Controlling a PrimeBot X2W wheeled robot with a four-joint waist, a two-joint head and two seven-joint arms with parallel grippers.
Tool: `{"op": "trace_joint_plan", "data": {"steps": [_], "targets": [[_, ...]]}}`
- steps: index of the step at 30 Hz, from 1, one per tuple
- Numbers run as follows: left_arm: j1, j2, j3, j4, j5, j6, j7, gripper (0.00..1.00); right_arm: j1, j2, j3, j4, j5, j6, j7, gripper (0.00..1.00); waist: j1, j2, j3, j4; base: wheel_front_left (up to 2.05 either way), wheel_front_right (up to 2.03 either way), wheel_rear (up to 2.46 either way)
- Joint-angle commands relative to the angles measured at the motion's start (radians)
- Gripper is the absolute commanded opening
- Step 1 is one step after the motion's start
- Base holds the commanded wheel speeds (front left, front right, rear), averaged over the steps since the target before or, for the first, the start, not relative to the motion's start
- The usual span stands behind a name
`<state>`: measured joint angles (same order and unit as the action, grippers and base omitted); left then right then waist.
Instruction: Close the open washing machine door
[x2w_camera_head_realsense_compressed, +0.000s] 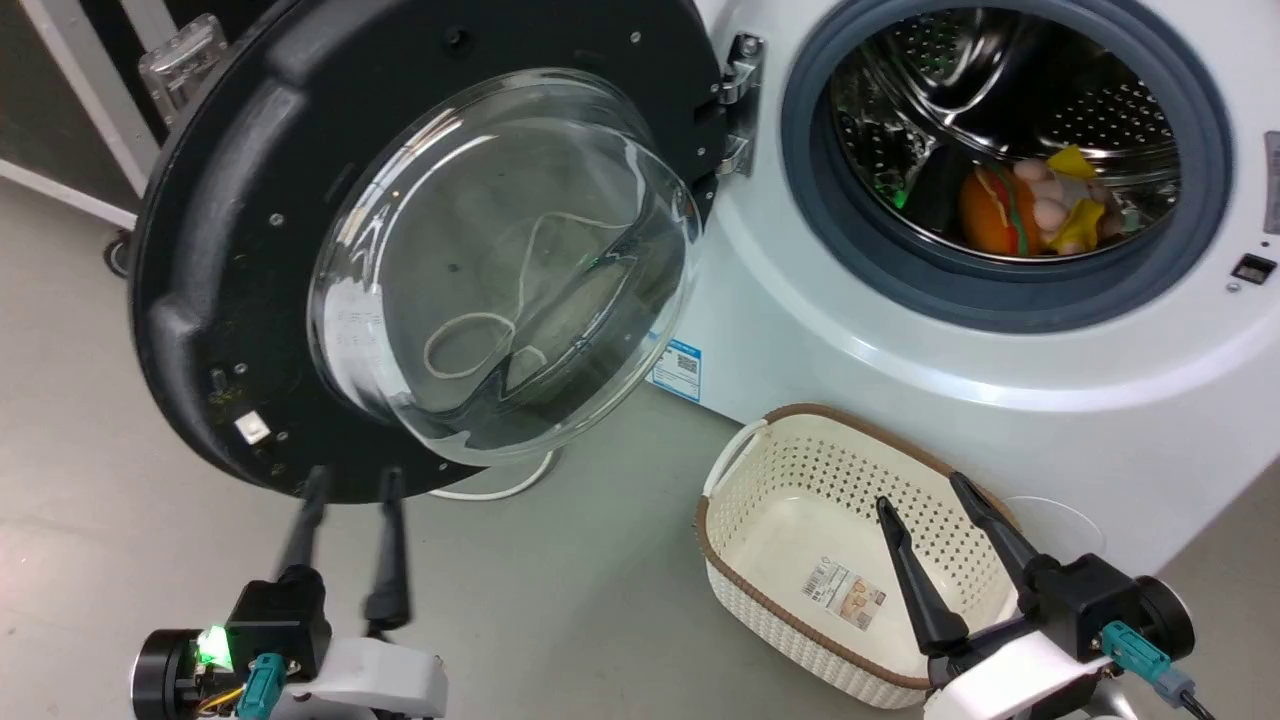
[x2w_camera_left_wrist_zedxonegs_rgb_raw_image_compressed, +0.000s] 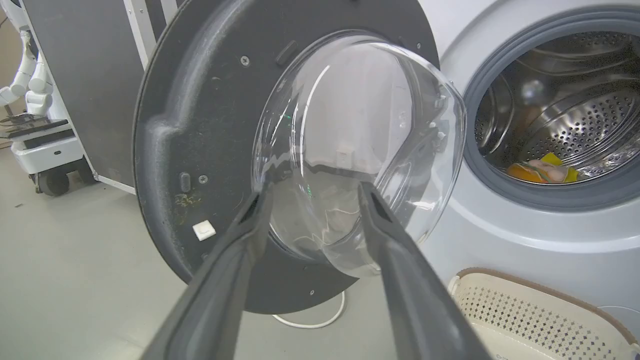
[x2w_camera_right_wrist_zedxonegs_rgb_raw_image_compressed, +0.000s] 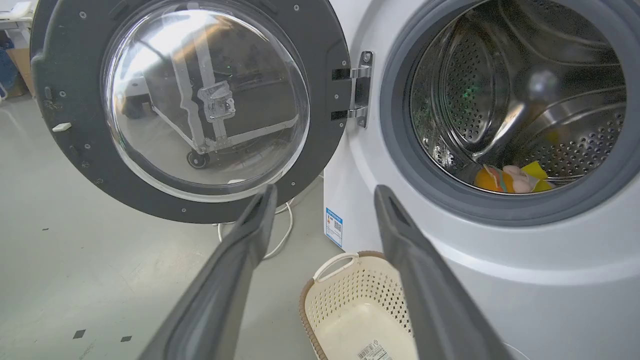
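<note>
Approach step: our left gripper (x2w_camera_head_realsense_compressed: 352, 488) and right gripper (x2w_camera_head_realsense_compressed: 922, 495) both gape wide, empty. The left sits just beside the open round black-rimmed glass washing machine door (x2w_camera_head_realsense_compressed: 225, 260). Next we'd push its rim shut.

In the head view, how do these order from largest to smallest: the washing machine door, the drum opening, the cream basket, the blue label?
1. washing machine door, also nearest the camera.
2. drum opening, cut by the top edge.
3. cream basket, close to it, so that pair is unsure.
4. blue label, clearly smallest.
</note>
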<state>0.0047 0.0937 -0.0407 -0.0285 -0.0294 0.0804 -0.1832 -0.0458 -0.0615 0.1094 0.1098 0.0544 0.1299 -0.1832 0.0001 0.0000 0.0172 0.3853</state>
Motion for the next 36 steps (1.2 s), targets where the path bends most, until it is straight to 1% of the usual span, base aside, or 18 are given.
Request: {"op": "trace_joint_plan", "data": {"steps": [1,4,7,12,14,16,17,20,22,28,29,31,32,33,34,35,36], "targets": [[0.010,0.000,0.002,-0.005,-0.011,-0.007,-0.011,0.00,-0.015,-0.001,0.001,0.004,0.005,0.001,-0.012,1.00,-0.0001,0.0000,0.002,0.010,0.00,0.00,0.00],[0.003,-0.001,0.006,-0.017,-0.015,-0.016,-0.018,0.00,-0.010,0.000,0.000,0.005,0.003,0.001,-0.018,1.00,-0.0001,0.0000,0.005,0.024,0.00,0.00,0.00],[-0.017,-0.002,0.024,-0.065,-0.030,-0.035,-0.024,0.00,-0.002,-0.001,-0.003,0.006,0.000,0.001,-0.024,1.00,-0.0001,0.0000,0.009,0.040,0.00,0.00,0.00],[-0.070,0.005,0.096,-0.167,-0.067,-0.073,-0.034,0.00,0.008,-0.013,-0.011,-0.005,-0.009,0.001,-0.034,1.00,-0.0001,0.0000,0.036,0.064,0.00,0.00,0.00],[-0.104,0.009,0.133,-0.175,-0.101,-0.098,-0.039,0.00,0.013,-0.017,-0.016,-0.013,-0.012,0.001,-0.039,1.00,-0.0001,0.0000,0.047,0.072,0.00,0.00,0.00],[-0.156,0.000,0.177,-0.168,-0.167,-0.119,-0.043,0.00,0.020,-0.018,-0.027,-0.022,-0.015,0.001,-0.043,1.00,-0.0001,0.0000,0.059,0.081,0.00,0.00,0.00],[-0.184,0.008,0.192,-0.153,-0.181,-0.132,-0.045,0.00,0.024,-0.018,-0.032,-0.026,-0.016,0.001,-0.045,1.00,-0.0001,0.0000,0.065,0.085,0.00,0.00,0.00],[-0.283,0.034,0.245,-0.087,-0.249,-0.153,-0.051,0.00,0.031,-0.018,-0.036,-0.034,-0.019,0.001,-0.051,1.00,-0.0001,0.0000,0.086,0.087,0.00,0.00,0.00],[-0.360,0.069,0.288,-0.023,-0.306,-0.162,-0.046,0.00,0.028,-0.021,-0.030,-0.038,-0.021,0.001,-0.055,1.00,-0.0001,0.0000,0.106,0.082,0.00,0.00,0.00],[-0.582,0.206,0.425,0.230,-0.515,-0.179,0.084,0.00,-0.003,-0.043,0.003,-0.047,-0.018,0.001,-0.068,1.00,-0.0001,0.0000,0.159,0.055,0.00,0.00,0.00],[-0.582,0.206,0.425,0.230,-0.515,-0.179,0.084,0.00,-0.003,-0.043,0.003,-0.047,-0.018,0.001,-0.068,1.00,-0.0001,0.0000,0.159,0.055,0.00,0.00,0.00],[-0.648,0.243,0.462,0.317,-0.586,-0.181,0.143,0.00,-0.012,-0.051,0.007,-0.049,-0.015,0.001,-0.072,1.00,-0.0001,0.0000,0.174,0.049,0.00,0.00,0.00],[-0.713,0.270,0.497,0.412,-0.674,-0.185,0.221,0.00,-0.020,-0.057,0.013,-0.048,-0.012,0.001,-0.076,1.00,-0.0001,0.0000,0.186,0.043,0.00,0.00,0.00],[-0.746,0.283,0.517,0.457,-0.718,-0.187,0.254,0.00,-0.023,-0.059,0.015,-0.047,-0.011,0.001,-0.078,1.00,-0.0001,0.0000,0.192,0.041,0.00,0.00,0.00],[-0.746,0.283,0.517,0.457,-0.718,-0.187,0.254,0.00,-0.023,-0.059,0.015,-0.047,-0.011,0.001,-0.078,1.00,-0.0001,0.0000,0.192,0.041,0.00,0.00,0.00],[-0.790,0.300,0.539,0.541,-0.791,-0.189,0.338,0.00,-0.028,-0.062,0.019,-0.045,-0.009,0.001,-0.079,1.00,-0.0001,0.0000,0.199,0.031,0.00,0.00,0.00],[-0.790,0.300,0.539,0.541,-0.791,-0.189,0.338,0.00,-0.028,-0.062,0.019,-0.045,-0.009,0.001,-0.079,1.00,-0.0001,0.0000,0.199,0.031,0.00,0.00,0.00]]}}
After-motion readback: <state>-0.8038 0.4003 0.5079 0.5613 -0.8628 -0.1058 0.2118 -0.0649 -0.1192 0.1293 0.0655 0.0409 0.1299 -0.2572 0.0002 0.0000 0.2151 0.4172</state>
